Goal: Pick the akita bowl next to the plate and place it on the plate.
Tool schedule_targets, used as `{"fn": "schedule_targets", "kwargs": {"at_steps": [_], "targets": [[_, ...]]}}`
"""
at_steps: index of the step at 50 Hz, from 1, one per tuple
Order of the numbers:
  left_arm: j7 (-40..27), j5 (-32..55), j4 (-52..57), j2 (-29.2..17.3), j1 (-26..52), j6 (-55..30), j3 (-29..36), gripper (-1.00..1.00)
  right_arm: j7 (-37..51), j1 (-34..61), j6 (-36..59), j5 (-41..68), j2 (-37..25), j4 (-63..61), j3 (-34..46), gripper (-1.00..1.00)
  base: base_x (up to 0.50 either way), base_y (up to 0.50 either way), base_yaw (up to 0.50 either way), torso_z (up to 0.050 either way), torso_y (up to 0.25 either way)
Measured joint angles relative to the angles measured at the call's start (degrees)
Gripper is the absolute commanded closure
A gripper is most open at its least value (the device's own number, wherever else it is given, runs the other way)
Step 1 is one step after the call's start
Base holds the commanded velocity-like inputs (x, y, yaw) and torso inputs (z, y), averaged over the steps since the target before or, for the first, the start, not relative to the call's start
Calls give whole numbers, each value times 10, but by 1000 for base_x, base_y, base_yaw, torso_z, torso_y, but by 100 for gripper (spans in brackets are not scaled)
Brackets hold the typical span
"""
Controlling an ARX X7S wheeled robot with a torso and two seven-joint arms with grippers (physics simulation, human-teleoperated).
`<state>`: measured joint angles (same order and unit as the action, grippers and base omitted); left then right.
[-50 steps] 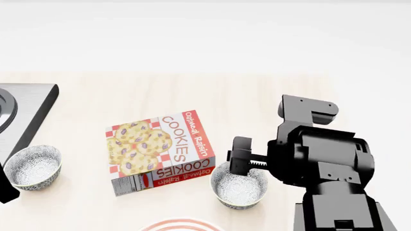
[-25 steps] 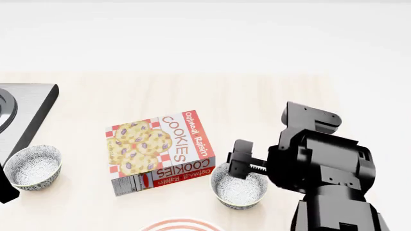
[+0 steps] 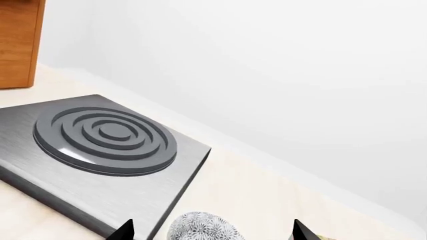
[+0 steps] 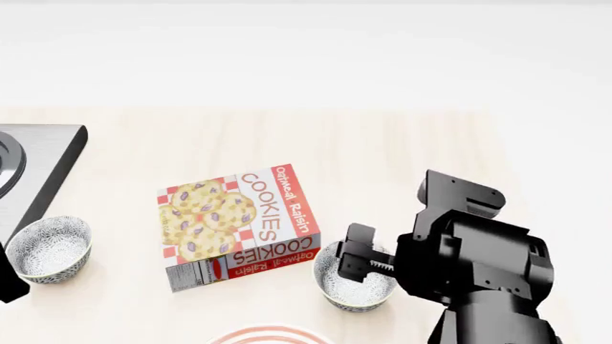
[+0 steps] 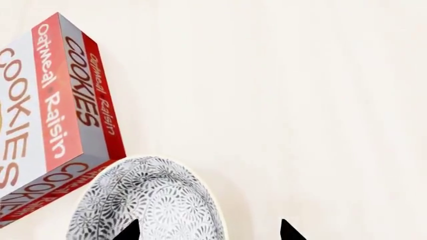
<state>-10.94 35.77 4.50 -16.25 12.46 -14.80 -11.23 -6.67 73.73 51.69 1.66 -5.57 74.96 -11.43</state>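
Head view, pale wooden tabletop (image 4: 402, 143). Small round black-and-white speckled akita bowl (image 4: 346, 290) stands upright near the bottom edge, approx. 5 o'clock from the red-and-white "Oatmeal Raisin Cookies" cardboard box (image 4: 237, 222), which lies flat; bowl rim just beside the box's lower right corner, contact not confirmed. Large white plate w/ red concentric rings (image 4: 269, 335): only a sliver of rim visible at the bottom edge, approx. 7 o'clock from the bowl, near it, apart.

Right gripper (image 4: 356, 252), black, sits over the bowl's upper right rim, arm body at 3 o'clock of the bowl. Right wrist view: two dark fingertips (image 5: 128, 231) straddle the bowl's (image 5: 147, 200) right half, one over the interior, the other outside the rim over bare table; jaws apart, no contact w/ bowl seen. Box edge (image 5: 60, 100) beside the bowl here too.

Second identical speckled bowl (image 4: 50, 249) at far left, approx. 9 o'clock from the box, well apart, just beside the brushed grey metal stove slab (image 4: 43, 161). Left gripper (image 3: 210, 231): tips only in left wrist view, set wide apart, either side of that second bowl (image 3: 202, 227), nothing held. Dark ringed burner (image 3: 105, 139) on the slab (image 3: 80, 185); brown wooden panel (image 3: 19, 42) in the corner.
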Motion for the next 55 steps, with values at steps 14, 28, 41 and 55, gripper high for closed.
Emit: {"fn": "schedule_targets", "kwargs": {"at_steps": [14, 28, 41, 55], "targets": [[-3, 2, 1, -2, 0, 0, 2, -100, -2, -12, -3, -7, 0, 0, -19, -100, 0, 0, 0, 0, 0], [-5, 4, 1, -4, 0, 1, 4, -100, -5, -18, -2, -11, 1, 0, -32, -100, 0, 0, 0, 0, 0], [-7, 6, 5, -5, -1, 1, 6, -100, -9, -22, 0, -12, 1, 0, -39, -100, 0, 0, 0, 0, 0], [-5, 5, -1, -6, -2, 8, 9, -100, -6, -25, -1, -14, 1, 0, -45, 100, 0, 0, 0, 0, 0]]}}
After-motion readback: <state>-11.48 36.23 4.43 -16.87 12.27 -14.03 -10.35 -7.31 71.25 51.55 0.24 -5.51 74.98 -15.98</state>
